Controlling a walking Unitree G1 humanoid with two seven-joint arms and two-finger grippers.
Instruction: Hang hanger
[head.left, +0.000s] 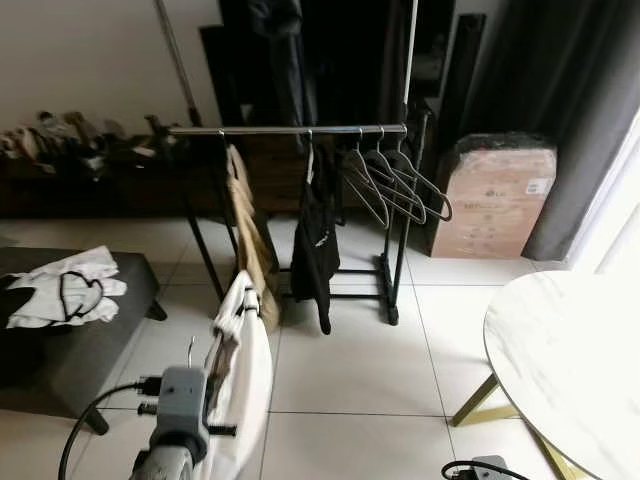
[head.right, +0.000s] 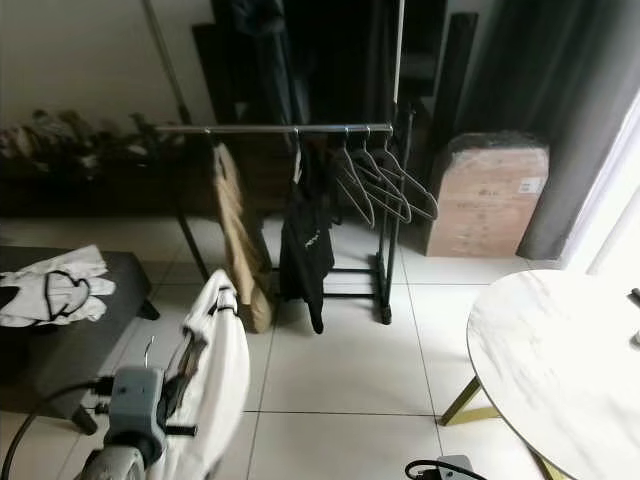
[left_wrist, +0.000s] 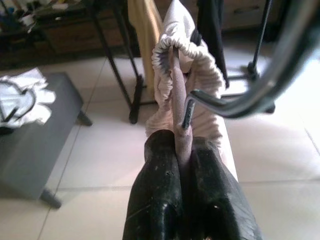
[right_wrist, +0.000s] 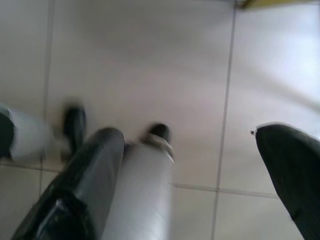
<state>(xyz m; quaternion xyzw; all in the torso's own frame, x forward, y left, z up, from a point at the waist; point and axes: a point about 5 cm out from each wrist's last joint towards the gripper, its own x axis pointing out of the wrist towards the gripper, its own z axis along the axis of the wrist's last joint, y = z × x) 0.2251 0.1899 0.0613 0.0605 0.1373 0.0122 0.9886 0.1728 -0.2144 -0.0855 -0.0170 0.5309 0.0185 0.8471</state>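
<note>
My left gripper (left_wrist: 179, 142) is shut on the pinkish neck of a hanger (left_wrist: 177, 100) whose metal hook (left_wrist: 250, 90) curves off to one side. A white garment (head.left: 240, 380) hangs on that hanger at the lower left, in front of me. The clothes rack's silver bar (head.left: 290, 130) stands further ahead across the tiled floor. It carries a tan garment (head.left: 250, 240), a black garment (head.left: 315, 240) and several empty hangers (head.left: 395, 180). My right gripper (right_wrist: 195, 165) hangs open over the floor tiles with nothing between its fingers.
A round marble table (head.left: 570, 360) with gold legs stands at the right. A dark bench (head.left: 90, 340) at the left holds white clothes with black trim (head.left: 65, 290). A wrapped cardboard box (head.left: 495, 200) and a dark curtain (head.left: 570, 110) stand right of the rack.
</note>
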